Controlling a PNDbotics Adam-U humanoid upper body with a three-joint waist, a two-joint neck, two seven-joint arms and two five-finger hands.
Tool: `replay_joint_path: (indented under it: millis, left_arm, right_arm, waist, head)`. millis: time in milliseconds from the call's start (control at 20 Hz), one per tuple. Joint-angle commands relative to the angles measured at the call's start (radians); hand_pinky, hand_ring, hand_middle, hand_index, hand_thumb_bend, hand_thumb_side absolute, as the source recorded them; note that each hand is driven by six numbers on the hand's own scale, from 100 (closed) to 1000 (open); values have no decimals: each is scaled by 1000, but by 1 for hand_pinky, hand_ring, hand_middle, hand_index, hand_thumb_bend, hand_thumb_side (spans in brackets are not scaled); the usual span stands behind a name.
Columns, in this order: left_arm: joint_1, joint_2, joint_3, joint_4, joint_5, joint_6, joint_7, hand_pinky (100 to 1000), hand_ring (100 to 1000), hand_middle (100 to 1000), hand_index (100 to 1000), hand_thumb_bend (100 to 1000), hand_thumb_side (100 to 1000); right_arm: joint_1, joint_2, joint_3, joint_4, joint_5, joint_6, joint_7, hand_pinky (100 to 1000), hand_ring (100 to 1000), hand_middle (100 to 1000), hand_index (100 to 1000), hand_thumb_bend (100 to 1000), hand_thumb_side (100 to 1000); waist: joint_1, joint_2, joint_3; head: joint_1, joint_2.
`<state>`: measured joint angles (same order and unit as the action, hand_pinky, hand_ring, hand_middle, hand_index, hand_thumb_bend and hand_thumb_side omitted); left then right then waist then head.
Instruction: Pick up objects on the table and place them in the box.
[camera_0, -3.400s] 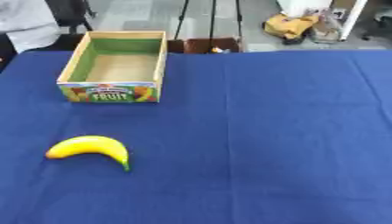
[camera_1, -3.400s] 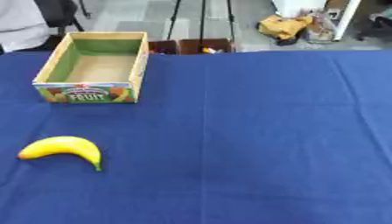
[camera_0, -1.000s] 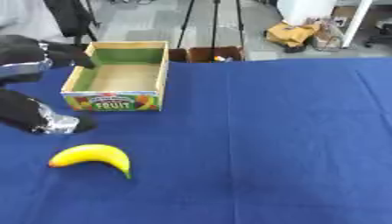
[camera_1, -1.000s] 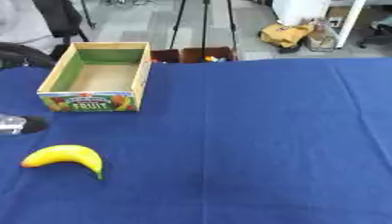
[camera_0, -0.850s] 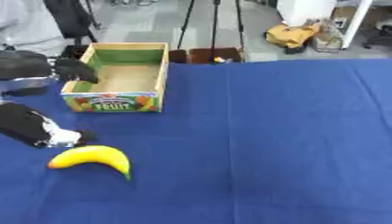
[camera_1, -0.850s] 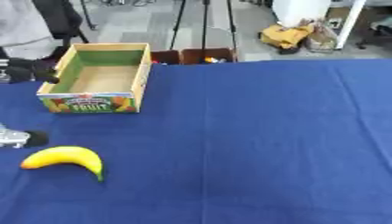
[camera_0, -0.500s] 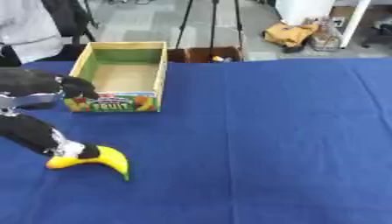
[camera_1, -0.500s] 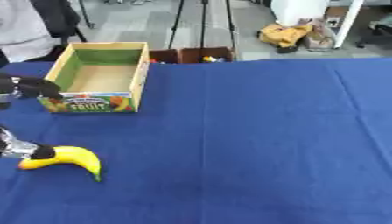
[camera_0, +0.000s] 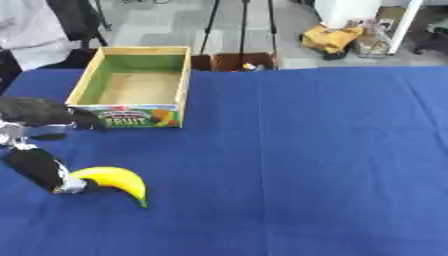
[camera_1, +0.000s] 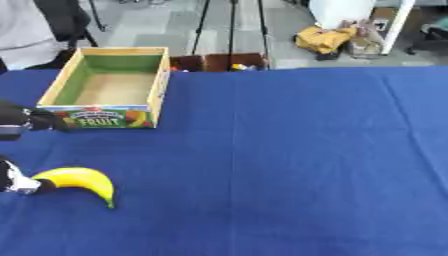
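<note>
- My left hand (camera_0: 39, 145) is spread wide around the banana's (camera_0: 114, 180) near end, not gripping.
- I'd close squarely mid-fruit before lifting toward the box (camera_0: 136, 107).

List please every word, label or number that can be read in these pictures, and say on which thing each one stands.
"FRUIT": in large letters on the front label of the box, beside pictures of fruit.
A band of smaller print above that word on the same label: too blurred to read.
The banana, the blue table cloth and the left hand: no text visible.
</note>
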<state>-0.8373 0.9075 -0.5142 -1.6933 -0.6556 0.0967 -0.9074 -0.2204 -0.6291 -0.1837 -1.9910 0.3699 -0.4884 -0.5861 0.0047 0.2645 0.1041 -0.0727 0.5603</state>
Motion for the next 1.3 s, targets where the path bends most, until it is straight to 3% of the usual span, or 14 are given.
replay_joint_path:
  millis: [50, 150, 200, 750, 1300]
  left_arm:
    - [-25, 6, 5, 17, -17, -22, 2, 766, 904, 940, 1000, 463, 606]
    - [-30, -3, 1, 30, -24, -33, 15, 748, 893, 926, 1000, 435, 559]
    - [-31, -7, -2, 38, -28, -38, 26, 730, 881, 911, 995, 382, 493]
    - [-38, -70, -36, 198, -27, -47, 134, 694, 866, 901, 987, 433, 562]
    - [-33, -130, -58, 340, 1, -64, 170, 607, 805, 855, 941, 387, 455]
  right_arm:
    - [-9, -24, -9, -9, 5, -2, -5, 783, 868, 801, 830, 100, 1000]
    - [-9, -23, -9, -9, 6, -1, -5, 784, 868, 800, 830, 100, 1000]
    - [-9, -22, -9, -9, 6, -1, -5, 784, 869, 800, 830, 100, 1000]
    - [-12, -14, -10, -9, 6, 2, -2, 786, 869, 799, 830, 100, 1000]
    - [-14, -6, -11, -9, 4, 0, 1, 787, 870, 793, 829, 100, 1000]
  waist:
    - [-1, -14, -1]
    - [-2, -13, -2]
    - [-3, -12, -2]
    - [-9, -6, -6]
    - [-14, 1, -8]
  head:
    - [-2, -6]
    - [-2, -6]
    - [-1, -7]
    - [0, -12]
    - [1, -20]
